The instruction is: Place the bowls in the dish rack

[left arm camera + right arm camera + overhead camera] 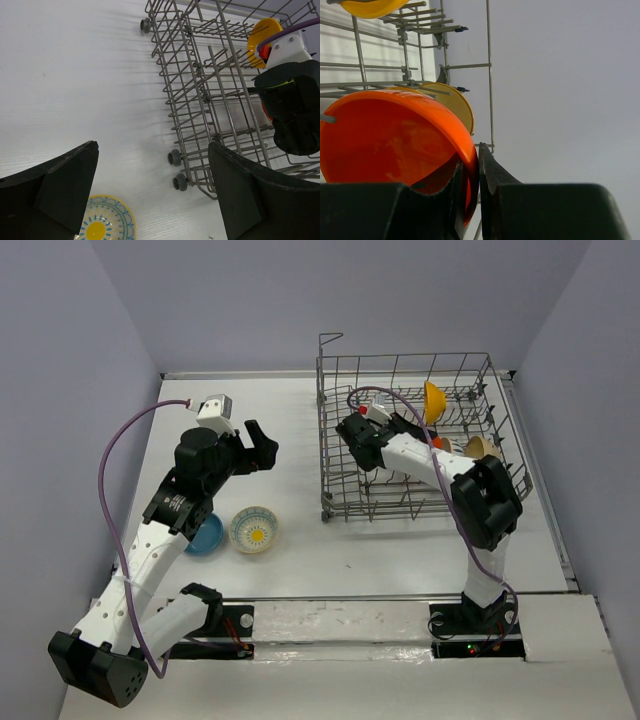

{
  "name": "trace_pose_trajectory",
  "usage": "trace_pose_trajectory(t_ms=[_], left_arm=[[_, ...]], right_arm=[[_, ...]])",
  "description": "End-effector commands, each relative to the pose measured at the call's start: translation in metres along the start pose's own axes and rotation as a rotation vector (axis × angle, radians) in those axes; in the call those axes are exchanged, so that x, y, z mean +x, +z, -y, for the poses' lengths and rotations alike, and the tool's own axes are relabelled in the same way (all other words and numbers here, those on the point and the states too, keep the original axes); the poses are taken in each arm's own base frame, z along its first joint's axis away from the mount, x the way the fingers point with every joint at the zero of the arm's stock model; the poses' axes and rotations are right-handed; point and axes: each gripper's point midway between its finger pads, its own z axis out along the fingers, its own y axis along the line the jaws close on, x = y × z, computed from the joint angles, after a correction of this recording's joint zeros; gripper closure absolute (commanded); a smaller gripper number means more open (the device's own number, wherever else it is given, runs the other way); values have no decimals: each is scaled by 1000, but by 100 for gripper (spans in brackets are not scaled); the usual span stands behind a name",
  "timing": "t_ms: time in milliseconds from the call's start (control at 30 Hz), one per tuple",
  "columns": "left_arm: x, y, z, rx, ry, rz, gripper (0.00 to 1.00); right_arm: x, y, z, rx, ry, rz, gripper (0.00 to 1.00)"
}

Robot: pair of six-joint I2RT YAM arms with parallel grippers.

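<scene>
Rt pincer (471,172) tight on orange bowl (385,140) rim, inside rack (338,440)

Left wrist view. My gripper (154,150) hangs over white table (75,75), black fingers (65,185) spread wide, nothing between them. Flower-pattern bowl (102,226) below, at bottom edge, upright on table, partly hidden behind my left finger. Dish rack (210,95) fills upper right, grey wire, small wheels (175,157) along near corner. Yellow bowl (261,35) on edge among tines at far side. Other arm's black wrist (292,107) inside rack, sliver of orange-red bowl (264,104) against it. Purple cable (300,26) crosses top right corner.
</scene>
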Motion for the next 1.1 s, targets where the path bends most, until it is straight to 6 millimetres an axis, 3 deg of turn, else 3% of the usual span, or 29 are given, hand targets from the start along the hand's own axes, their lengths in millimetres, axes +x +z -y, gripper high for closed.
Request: trace_pose_trajectory(t_ms=[0,233,767,1000,1067], left_arm=[[-8,0,4,25,6,35,1],[-6,0,5,30,6,31,1],[-5,1,3,24,6,29,1],[-4,2,2,18,8,27,1],[-4,2,2,15,9,28,1]], right_arm=[[-5,-1,2,4,48,-10,87],[-8,-3,-11,-63,76,-38,81],[-9,-8,-15,-178,126,-41,52],[-13,-19,-23,-350,196,-34,42],[-13,-23,-18,-385,230,-26,39]])
